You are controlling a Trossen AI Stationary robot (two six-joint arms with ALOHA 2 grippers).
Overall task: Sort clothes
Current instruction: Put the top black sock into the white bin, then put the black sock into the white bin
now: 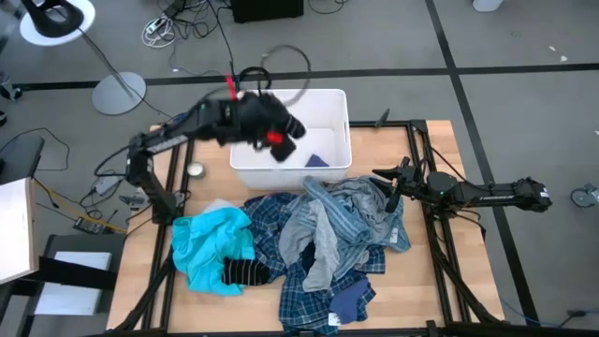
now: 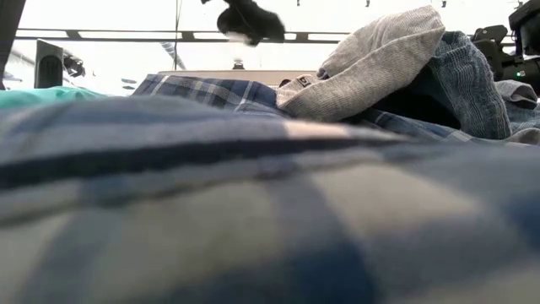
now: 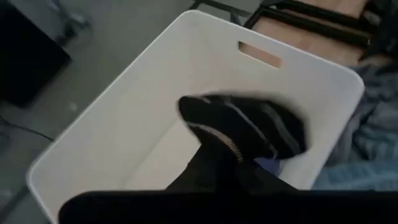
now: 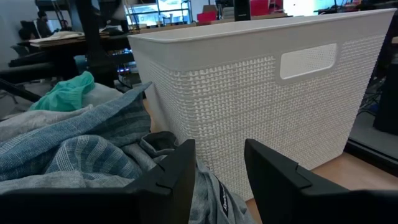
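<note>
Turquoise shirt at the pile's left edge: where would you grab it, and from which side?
Take the turquoise shirt by its bunched upper-left folds, coming straight down from above on the left arm's side. That edge lies bare on the table, while its lower right is pinned under a dark striped sock and borders the plaid shirts.

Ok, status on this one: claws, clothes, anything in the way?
Left claw over the bin, shut on a dark sock. Right claw open beside the clothes pile. Nothing in the way.
</note>
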